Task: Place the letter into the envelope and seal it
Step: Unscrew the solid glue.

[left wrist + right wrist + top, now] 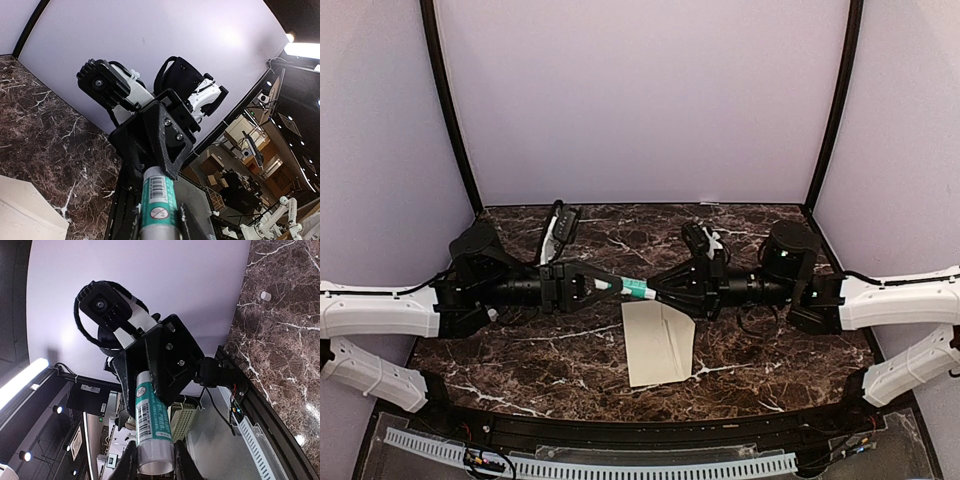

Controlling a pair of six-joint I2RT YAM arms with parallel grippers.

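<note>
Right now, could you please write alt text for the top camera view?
The left gripper and right gripper meet over a dark marble table, both clamped on one teal-and-white glue stick between them. A cream paper lies flat on the table, just nearer the front edge than the stick.
</note>
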